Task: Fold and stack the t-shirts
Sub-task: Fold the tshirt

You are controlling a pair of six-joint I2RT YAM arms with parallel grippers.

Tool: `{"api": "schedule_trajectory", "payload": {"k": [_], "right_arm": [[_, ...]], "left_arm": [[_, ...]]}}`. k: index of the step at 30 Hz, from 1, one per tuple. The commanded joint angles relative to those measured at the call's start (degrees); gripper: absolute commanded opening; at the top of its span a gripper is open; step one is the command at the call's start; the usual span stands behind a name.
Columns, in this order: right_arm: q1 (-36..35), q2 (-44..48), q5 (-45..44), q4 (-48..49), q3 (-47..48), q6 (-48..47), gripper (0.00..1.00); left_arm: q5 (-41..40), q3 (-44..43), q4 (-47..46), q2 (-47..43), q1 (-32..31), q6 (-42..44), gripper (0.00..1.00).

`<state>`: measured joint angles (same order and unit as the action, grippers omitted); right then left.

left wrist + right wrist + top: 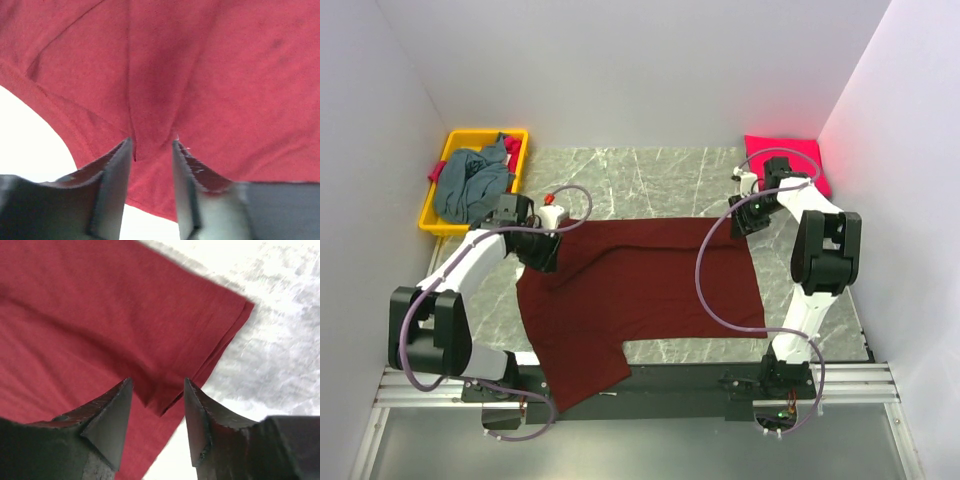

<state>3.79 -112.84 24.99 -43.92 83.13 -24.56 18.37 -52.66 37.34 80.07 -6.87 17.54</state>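
Maroon t-shirt lies spread flat, centre of table; one part overhangs near edge. L gripper at shirt's far-left corner: jaws released, cloth ridge between tips. R gripper at shirt's far-right corner: jaws released, above hem. Pink-red t-shirt folded, far-right table corner. Grey-blue t-shirt bunched in yellow bin, far-left corner.

Matt, soft cloth maroon t-shirt; smooth, veined stone table.
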Motion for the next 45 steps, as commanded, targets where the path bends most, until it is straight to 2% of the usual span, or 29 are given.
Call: {"api": "schedule_trajectory", "payload": {"k": [1,4,9,15,21,29,33,36,45], "right_arm": [[0.51,5.96,2.16,-3.18,2.02,-1.29,0.54],[0.34,5.18,3.65,-4.15,4.04,0.12,0.53],[-0.27,1.92,4.54,-5.3,6.6,2.84,0.43],[-0.72,-0.89,3.92,-4.95,5.9,3.9,0.4],[-0.72,-1.07,2.78,-4.77,4.94,3.46,0.39],[-0.8,-0.72,3.31,-5.39,4.58,2.94,0.38],[-0.72,-1.16,3.83,-6.0,5.1,3.02,0.38],[-0.8,-0.72,3.83,-6.0,5.11,2.94,0.38],[-0.72,-0.19,3.4,-6.53,5.02,2.23,0.38]], "left_arm": [[5.96,-6.29,1.07,-1.33,0.37,3.99,0.47],[7.11,-10.59,-0.86,3.66,0.02,0.23,0.48],[7.91,-16.84,-6.66,11.67,-1.56,-5.84,0.44],[7.29,-21.42,-9.74,21.33,-3.76,-7.61,0.45],[6.07,-22.92,-11.24,26.61,-6.22,-7.78,0.45],[2.38,-23.54,-13.17,30.4,-8.06,-7.52,0.46],[0.79,-22.58,-13.79,30.58,-8.68,-7.35,0.55],[0.61,-22.13,-13.96,30.41,-8.86,-7.43,0.58],[1.49,-22.13,-13.35,29.0,-9.21,-7.43,0.49]]}}
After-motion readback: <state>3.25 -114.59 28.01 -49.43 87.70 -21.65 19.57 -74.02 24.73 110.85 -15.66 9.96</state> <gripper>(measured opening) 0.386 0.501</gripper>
